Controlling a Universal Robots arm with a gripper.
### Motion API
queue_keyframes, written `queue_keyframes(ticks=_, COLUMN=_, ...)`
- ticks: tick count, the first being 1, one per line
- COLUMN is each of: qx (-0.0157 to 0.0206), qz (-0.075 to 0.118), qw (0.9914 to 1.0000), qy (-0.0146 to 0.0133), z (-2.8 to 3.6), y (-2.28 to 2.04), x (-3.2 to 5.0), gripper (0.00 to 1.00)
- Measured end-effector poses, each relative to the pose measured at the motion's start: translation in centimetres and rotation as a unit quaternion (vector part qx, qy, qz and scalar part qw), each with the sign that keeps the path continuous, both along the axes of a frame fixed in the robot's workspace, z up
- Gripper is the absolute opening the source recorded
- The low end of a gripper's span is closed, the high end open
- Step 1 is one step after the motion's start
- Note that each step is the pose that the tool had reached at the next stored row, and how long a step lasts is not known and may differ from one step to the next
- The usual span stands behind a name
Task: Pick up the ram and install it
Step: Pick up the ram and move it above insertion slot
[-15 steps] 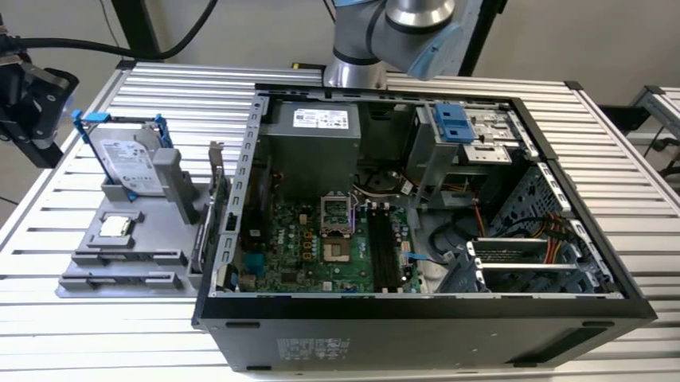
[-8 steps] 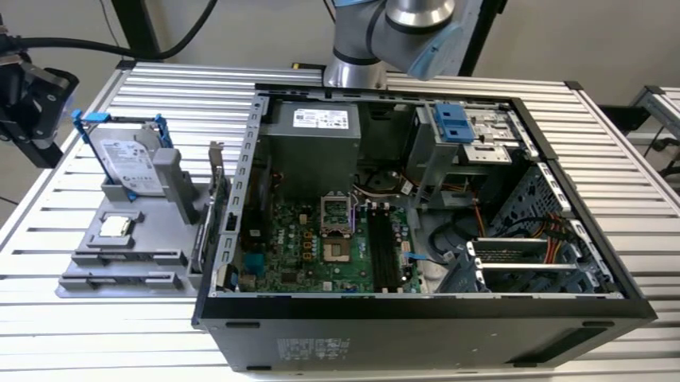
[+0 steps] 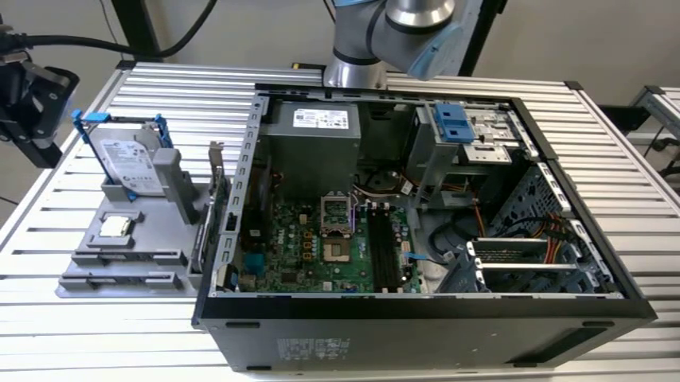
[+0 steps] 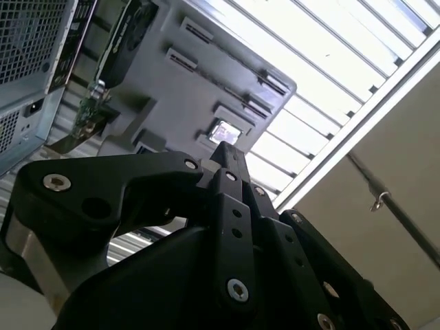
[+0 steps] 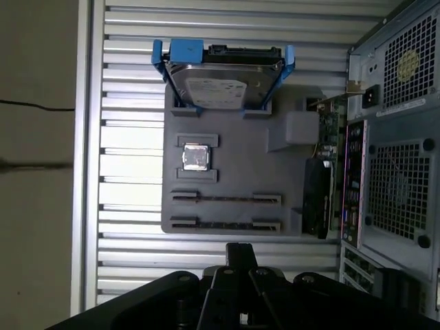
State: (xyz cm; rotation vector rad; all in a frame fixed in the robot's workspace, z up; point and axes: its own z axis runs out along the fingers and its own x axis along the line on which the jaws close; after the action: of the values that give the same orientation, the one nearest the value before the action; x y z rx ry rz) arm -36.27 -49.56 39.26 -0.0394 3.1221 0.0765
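Observation:
My gripper (image 5: 240, 253) hangs high above the slatted table with its fingers pressed together and nothing between them; in the second wrist view the gripper (image 4: 223, 157) is equally shut. Beneath it lies a grey parts tray (image 5: 234, 172), which sits at the exterior view's left (image 3: 149, 239). Nearest the gripper, two long narrow holders (image 5: 227, 198) on the tray each show a thin dark strip seen edge-on. I cannot tell whether either strip is the ram. The open computer case (image 3: 425, 306) holds the green motherboard (image 3: 308, 247) with its long black slots (image 3: 380, 247).
On the tray stand a hard drive in a blue caddy (image 5: 216, 86) and a small square processor (image 5: 195, 157). An expansion card (image 5: 317, 199) stands on edge between tray and case. The arm (image 3: 393, 32) rises behind the case. My black gripper (image 3: 32, 95) is at the far left.

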Motion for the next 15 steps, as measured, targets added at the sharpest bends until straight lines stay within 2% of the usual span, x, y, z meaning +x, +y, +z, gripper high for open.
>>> queue_keyframes(ticks=8, qx=0.0, qz=0.025, qw=0.99969, qy=0.0, z=0.0, y=0.0, x=0.0, gripper=0.0)
queue_keyframes(ticks=15, qx=0.0, qz=0.046, qw=0.99896, qy=0.0, z=0.01, y=0.0, x=0.0, gripper=0.0)
